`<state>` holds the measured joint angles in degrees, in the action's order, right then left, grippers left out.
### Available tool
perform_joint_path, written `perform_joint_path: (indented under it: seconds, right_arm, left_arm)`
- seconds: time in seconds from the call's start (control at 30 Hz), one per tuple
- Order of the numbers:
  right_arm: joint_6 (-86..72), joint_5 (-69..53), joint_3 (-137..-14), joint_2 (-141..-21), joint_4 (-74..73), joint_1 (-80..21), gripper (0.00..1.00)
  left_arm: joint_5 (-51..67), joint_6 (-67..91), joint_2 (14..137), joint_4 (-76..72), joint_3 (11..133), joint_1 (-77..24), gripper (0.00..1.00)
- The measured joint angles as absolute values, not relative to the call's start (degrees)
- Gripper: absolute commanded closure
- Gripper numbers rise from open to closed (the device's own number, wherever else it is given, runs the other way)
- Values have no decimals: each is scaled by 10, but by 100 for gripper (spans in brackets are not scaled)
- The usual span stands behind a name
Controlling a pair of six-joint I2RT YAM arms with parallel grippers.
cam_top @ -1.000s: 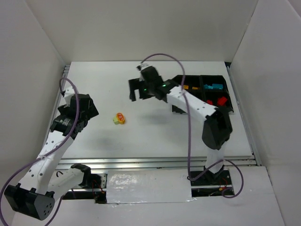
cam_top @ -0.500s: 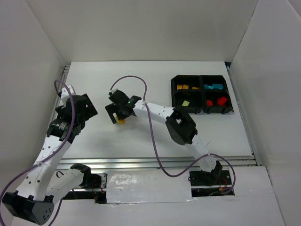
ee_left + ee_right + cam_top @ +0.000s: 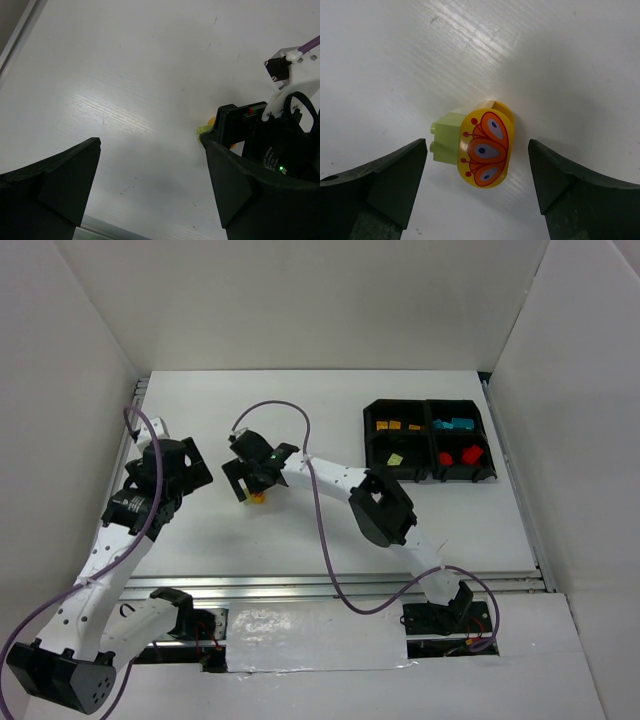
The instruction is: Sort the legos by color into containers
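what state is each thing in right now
right claw: open, straddling the two loose bricks, touching neither
left claw: open, empty, over the table
yellow butterfly brick: lying on the table, not gripped
pale green brick: on the table, against the yellow one
tray: holds orange bricks, teal bricks, a lime brick and red bricks, one colour per section

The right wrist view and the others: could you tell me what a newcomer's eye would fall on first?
First, the butterfly-printed orange-yellow brick, which lies against a pale green brick between the open fingers of the right gripper; the fingers do not touch it. Then the black tray at the far right in the top view, its four compartments holding bricks sorted by colour.
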<state>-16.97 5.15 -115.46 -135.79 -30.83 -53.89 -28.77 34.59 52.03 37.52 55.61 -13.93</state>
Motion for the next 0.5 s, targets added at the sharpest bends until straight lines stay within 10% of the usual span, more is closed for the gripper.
perform_joint_path:
  seconds: [0.23, 0.3, 0.33, 0.5]
  right_arm:
    - [-172, 21, -1149, -1362, -303, -540, 52]
    - [-173, 18, -1148, -1362, -301, -540, 71]
    - [-173, 18, -1147, -1362, -297, -540, 97]
    - [-180, 33, -1041, -1303, -236, -541, 100]
  left_arm:
    - [-276, 344, 521, 372, 556, -138, 0]
    - [-272, 344, 521, 372, 556, -138, 0]
    - [-270, 344, 521, 372, 556, -138, 1]
    - [-242, 339, 524, 358, 552, -138, 1]
